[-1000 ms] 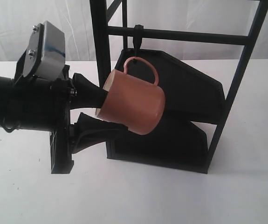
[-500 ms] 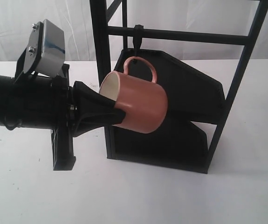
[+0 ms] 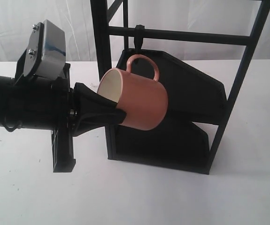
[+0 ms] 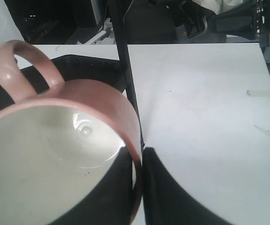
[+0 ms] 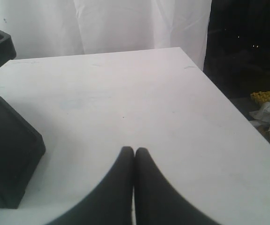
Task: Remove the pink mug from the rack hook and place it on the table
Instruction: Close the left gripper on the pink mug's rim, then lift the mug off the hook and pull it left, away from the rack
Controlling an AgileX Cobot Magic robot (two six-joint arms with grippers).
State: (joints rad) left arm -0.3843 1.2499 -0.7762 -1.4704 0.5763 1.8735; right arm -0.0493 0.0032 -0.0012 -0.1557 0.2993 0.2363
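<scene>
The pink mug (image 3: 142,101) lies on its side in the air in front of the rack (image 3: 198,93), cream mouth facing left. My left gripper (image 3: 120,115) is shut on the lower part of its rim, one finger inside and one outside, as the left wrist view shows (image 4: 139,155). The mug's (image 4: 102,101) handle points up, its top just under the rack hook (image 3: 138,41) on the crossbar. I cannot tell whether hook and handle still touch. My right gripper (image 5: 134,151) is shut and empty above the table (image 5: 139,98); it does not show in the exterior view.
The rack's black post (image 3: 101,42) stands right behind the mug's mouth, and its two slanted trays fill the space behind and below the mug. White table (image 3: 172,197) stretches in front of the rack and to its right. A corner of a tray (image 5: 8,150) lies near my right gripper.
My left gripper went from open around the mug's mouth to shut on its rim. The mug has since risen a little, its handle now higher against the hook.
</scene>
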